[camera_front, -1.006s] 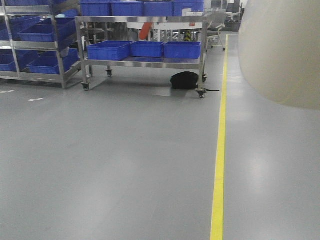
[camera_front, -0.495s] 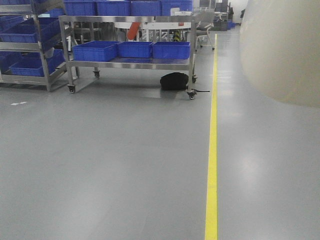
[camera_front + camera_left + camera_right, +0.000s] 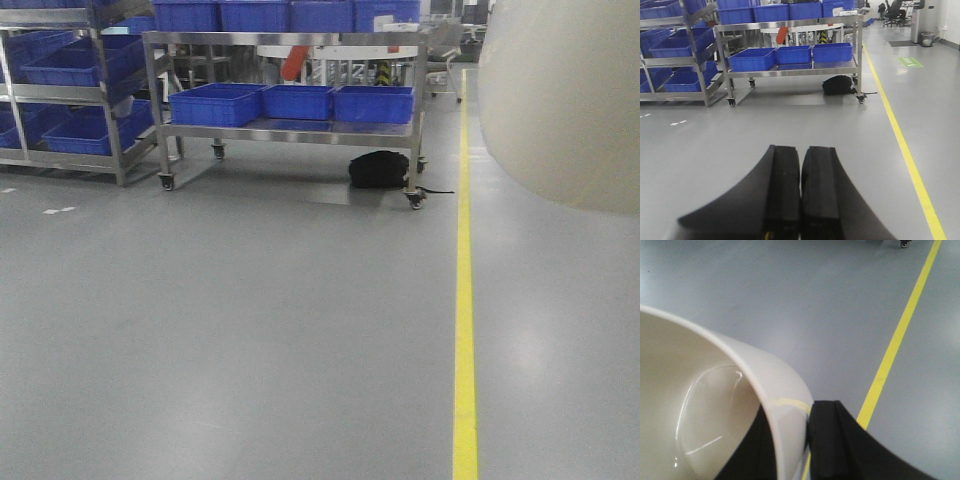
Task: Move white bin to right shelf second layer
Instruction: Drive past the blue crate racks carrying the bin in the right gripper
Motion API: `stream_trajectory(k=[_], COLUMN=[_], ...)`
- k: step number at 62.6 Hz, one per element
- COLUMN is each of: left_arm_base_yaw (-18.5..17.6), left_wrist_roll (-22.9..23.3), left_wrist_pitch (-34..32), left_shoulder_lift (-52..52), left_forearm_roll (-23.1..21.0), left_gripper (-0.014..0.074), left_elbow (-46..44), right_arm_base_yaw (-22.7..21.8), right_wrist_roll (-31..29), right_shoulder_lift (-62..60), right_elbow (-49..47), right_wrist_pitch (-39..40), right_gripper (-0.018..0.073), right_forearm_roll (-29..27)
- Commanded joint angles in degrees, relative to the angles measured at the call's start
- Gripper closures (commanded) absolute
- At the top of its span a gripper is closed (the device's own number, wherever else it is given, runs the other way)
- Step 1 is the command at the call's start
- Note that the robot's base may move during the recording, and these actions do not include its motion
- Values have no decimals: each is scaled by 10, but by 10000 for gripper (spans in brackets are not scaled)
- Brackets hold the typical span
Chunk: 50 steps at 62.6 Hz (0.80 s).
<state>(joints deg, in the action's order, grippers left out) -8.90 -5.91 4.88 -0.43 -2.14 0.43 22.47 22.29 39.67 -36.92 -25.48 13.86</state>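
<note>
**Exterior front-facing view.** You would have seen the whole scene displaced to the right compared with the frame half a second earlier. The yellow floor line (image 3: 464, 330) and the steel cart (image 3: 290, 40) both sat further right in the frame. The white bin (image 3: 560, 100) had kept its place, filling the top right corner, raised off the grey floor (image 3: 250, 330). Only part of its smooth wall showed.

The floor was glossy and bore one yellow line running away from you. One wheeled cart stood at the far side. Three blue crates (image 3: 217, 103) sat in a row along its lower shelf, from the left end to the right end. One black bag (image 3: 378, 169) lay on the floor under the cart's right end. A steel rack (image 3: 105, 95) holding more blue crates stood to the cart's left.

**Left wrist-mounted view.** The left gripper (image 3: 801, 195) had its two black fingers pressed together with nothing between them, above the bare floor. You could count the same three crates on the cart's lower shelf and one bag below. One green floor marking (image 3: 910, 62) lay beyond the yellow line.

**Right wrist-mounted view.** The right gripper (image 3: 790, 440) was clamped on the wall of the white bin (image 3: 700, 405), one finger inside the mouth and one outside. The bin's interior showed no contents. The floor and one yellow line lay below.
</note>
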Motion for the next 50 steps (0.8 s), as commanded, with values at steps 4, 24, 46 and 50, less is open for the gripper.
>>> stream_trajectory(k=[4,24,46,50], left_arm_base_yaw=[-1,-1,-1,-1], left_wrist_roll=[-1,-1,-1,-1], left_wrist_pitch=[-49,-49,-49,-49], left_shoulder_lift=[-8,-8,-8,-8], left_forearm_roll=[1,1,1,1], left_gripper=[512,512,512,512], left_elbow=[21,21,21,21], right_arm_base_yaw=[-4,-4,-4,-4], right_wrist_roll=[3,3,3,3], right_shoulder_lift=[-4,-4,-4,-4], right_elbow=[-18,-18,-18,-18], right_wrist_pitch=[55,55,55,55], right_gripper=[506,506,506,506], right_forearm_roll=[7,7,7,7])
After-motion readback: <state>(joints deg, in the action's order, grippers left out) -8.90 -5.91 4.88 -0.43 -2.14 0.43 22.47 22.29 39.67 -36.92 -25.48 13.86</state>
